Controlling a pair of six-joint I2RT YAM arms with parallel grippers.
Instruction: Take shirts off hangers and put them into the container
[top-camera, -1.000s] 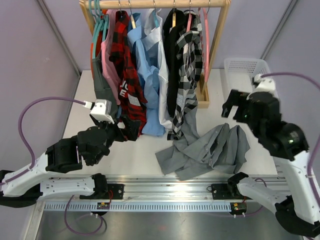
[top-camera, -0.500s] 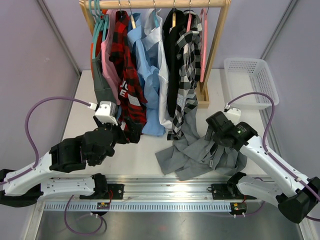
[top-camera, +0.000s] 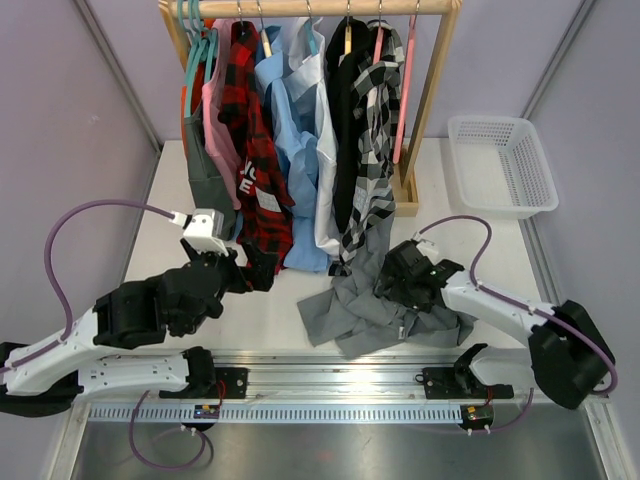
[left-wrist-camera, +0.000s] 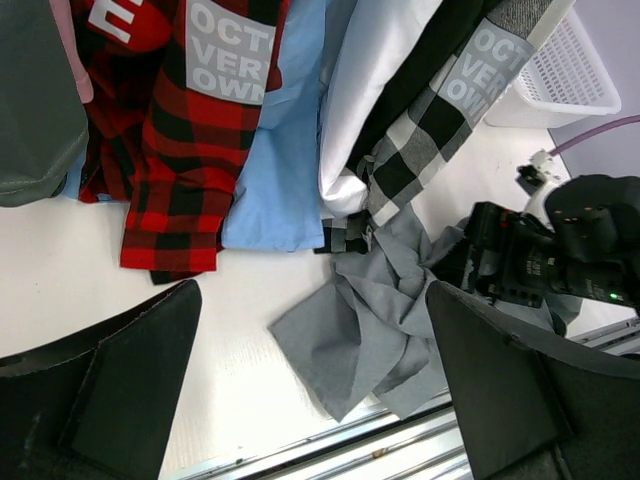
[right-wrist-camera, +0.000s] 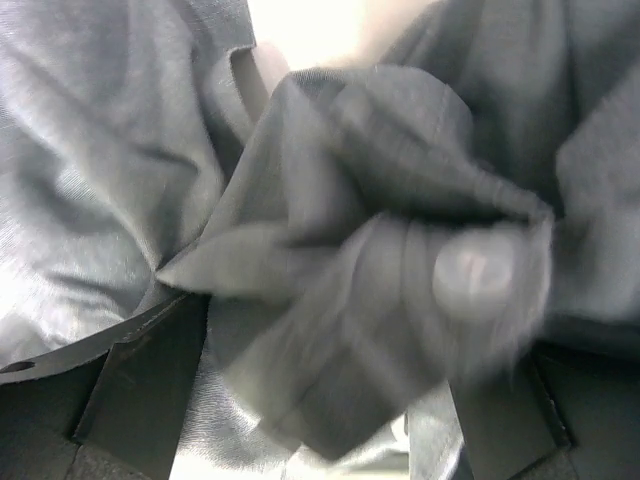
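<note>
Robotics laboratory cell: plain lilac partitions (top-camera: 60, 110) are enclosing a white table (top-camera: 165, 205); left arm (top-camera: 150, 310) and right arm (top-camera: 500, 303) are sitting bolted to an aluminium rail (top-camera: 340, 370).

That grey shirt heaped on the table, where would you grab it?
At the raised bunch of folds near the middle of the grey shirt, coming straight down from above. It lies crumpled on the table, so its flat edges offer little to pinch, while that ridge stands up between the right tool's open fingers.
</note>
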